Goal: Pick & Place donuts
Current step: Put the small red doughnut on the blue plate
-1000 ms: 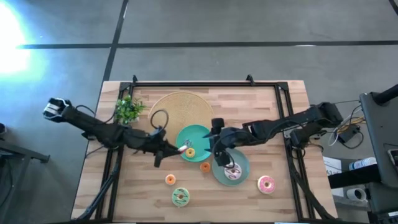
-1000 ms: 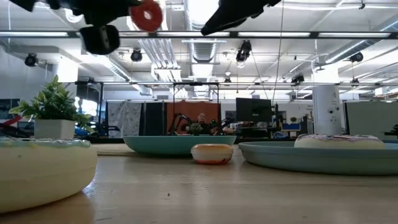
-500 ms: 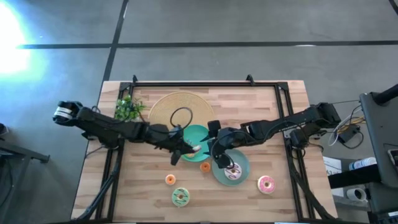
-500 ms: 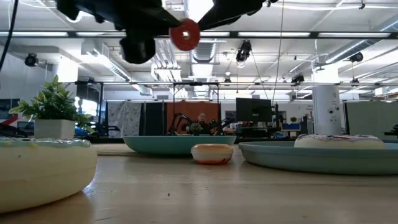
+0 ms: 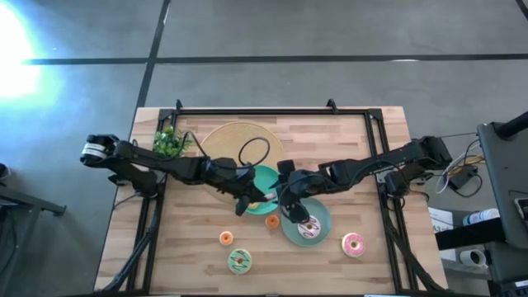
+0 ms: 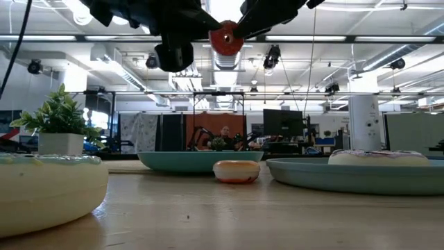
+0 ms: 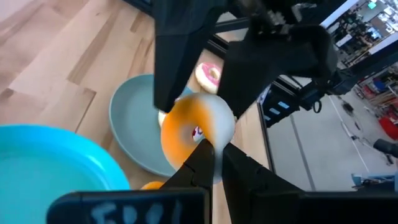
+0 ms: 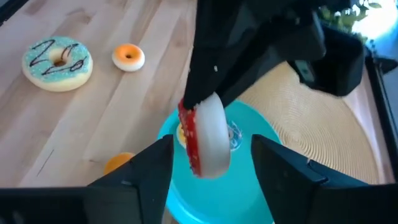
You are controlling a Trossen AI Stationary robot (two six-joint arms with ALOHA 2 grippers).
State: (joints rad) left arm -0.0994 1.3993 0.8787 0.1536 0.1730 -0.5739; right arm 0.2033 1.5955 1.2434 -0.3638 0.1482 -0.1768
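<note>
1. Left tool [image 5: 250, 198] grips the small red donut [image 6: 224, 39], which we see raised clear of the table [image 5: 190, 247], above the left teal plate [image 5: 262, 176].
2. Right tool [image 8: 208, 158] fingers spread open, with that donut between them, not touching.
3. Striped donut [image 5: 309, 229] lies on the right teal plate [image 5: 323, 216].

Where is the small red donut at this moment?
The red donut is held in the air by the left gripper, above the left teal plate near the table's middle.
</note>
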